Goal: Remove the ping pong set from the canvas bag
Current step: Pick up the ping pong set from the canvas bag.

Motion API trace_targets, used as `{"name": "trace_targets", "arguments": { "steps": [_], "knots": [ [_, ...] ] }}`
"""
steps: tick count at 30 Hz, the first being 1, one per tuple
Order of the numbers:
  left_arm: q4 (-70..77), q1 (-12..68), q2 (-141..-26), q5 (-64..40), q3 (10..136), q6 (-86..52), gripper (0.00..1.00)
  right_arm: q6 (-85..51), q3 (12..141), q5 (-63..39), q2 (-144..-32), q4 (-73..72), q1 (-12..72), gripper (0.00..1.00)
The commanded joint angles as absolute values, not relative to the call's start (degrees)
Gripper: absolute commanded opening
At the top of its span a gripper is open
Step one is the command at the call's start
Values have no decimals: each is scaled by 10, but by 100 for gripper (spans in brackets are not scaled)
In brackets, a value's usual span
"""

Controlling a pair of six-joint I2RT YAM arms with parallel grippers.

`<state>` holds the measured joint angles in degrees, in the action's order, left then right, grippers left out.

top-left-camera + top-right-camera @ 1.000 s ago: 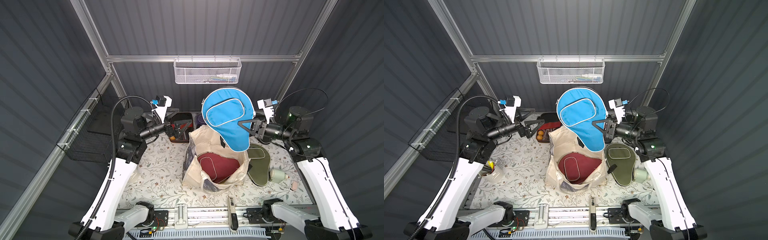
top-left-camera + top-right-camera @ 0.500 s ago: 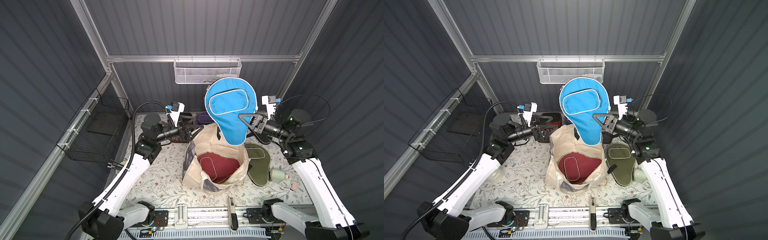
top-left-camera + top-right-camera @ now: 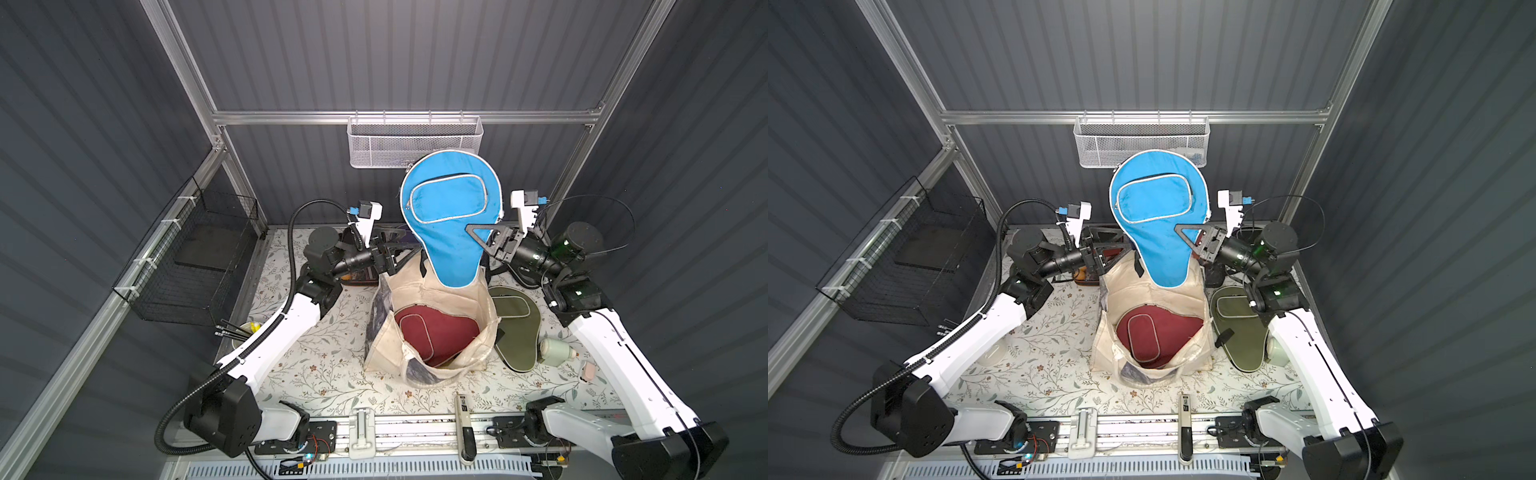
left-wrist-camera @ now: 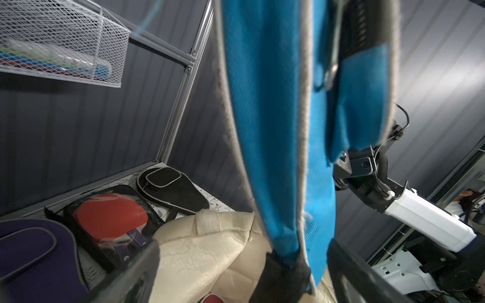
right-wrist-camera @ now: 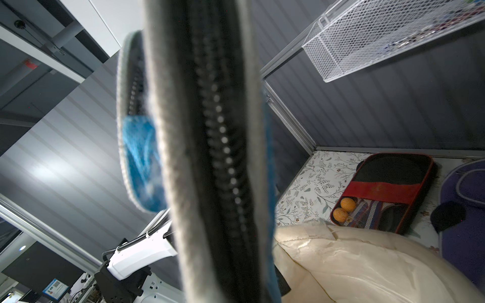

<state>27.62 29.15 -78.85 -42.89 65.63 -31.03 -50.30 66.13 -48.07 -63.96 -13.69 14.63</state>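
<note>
Over the floral bench [image 3: 316, 353], the right fingers [image 3: 478, 235], clamped on the blue case [image 3: 440, 241], had lifted it higher, mostly above the bag [image 3: 384, 336], while the wide-open left fingers [image 3: 401, 254] swung in near its handle end; maroon case [image 3: 436, 332] still sat inside.

We see a white wire-mesh basket [image 3: 415, 143] hooked on the rear rail, above and beyond the right gripper [image 3: 482, 243]. A black wire basket [image 3: 195, 266] hangs on the side wall, well outward of the left gripper [image 3: 405, 249]. A floral-printed table cover [image 3: 332, 365] spreads below both grippers. Below the right gripper and back toward us, a pale green ceramic cup [image 3: 555, 351] lies tipped, with a small pink object [image 3: 588, 372] near it. Below and behind the left gripper stands a cup of black sticks [image 3: 241, 330].
</note>
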Motion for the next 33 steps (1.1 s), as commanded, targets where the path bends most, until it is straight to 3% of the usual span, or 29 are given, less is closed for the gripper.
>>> {"name": "trace_targets", "arguments": {
  "steps": [1, 8, 10, 11, 15, 16, 17, 19, 24, 27, 29, 33],
  "knots": [
    [346, 308, -798, -463, 690, -330, 100, -507, 662, -459, -637, -223, 168, 0],
    [368, 330, -815, -482, 696, -333, 99, -521, 650, -450, -668, -252, 191, 0],
    [367, 330, -816, -473, 697, -332, 89, -524, 647, -448, -674, -258, 198, 0],
    [365, 330, -816, -467, 700, -331, 77, -523, 646, -446, -675, -260, 202, 0],
    [347, 330, -812, -441, 707, -324, 15, -524, 637, -436, -678, -265, 212, 0],
    [341, 330, -808, -433, 709, -319, 4, -523, 636, -436, -676, -264, 213, 0],
    [329, 330, -802, -423, 710, -310, 0, -521, 635, -437, -674, -259, 213, 2],
    [284, 330, -788, -404, 717, -279, 0, -501, 635, -439, -666, -233, 213, 12],
    [18, 330, -748, -337, 822, -121, 0, -325, 689, -404, -621, 16, 205, 67],
    [-151, 323, -734, -262, 906, -23, 0, -213, 746, -360, -619, 186, 195, 91],
    [-238, 302, -735, -231, 955, 14, 0, -157, 780, -331, -627, 279, 191, 99],
    [-334, 205, -740, -230, 1007, 35, 0, -76, 839, -298, -669, 394, 190, 99]
  ]
}}
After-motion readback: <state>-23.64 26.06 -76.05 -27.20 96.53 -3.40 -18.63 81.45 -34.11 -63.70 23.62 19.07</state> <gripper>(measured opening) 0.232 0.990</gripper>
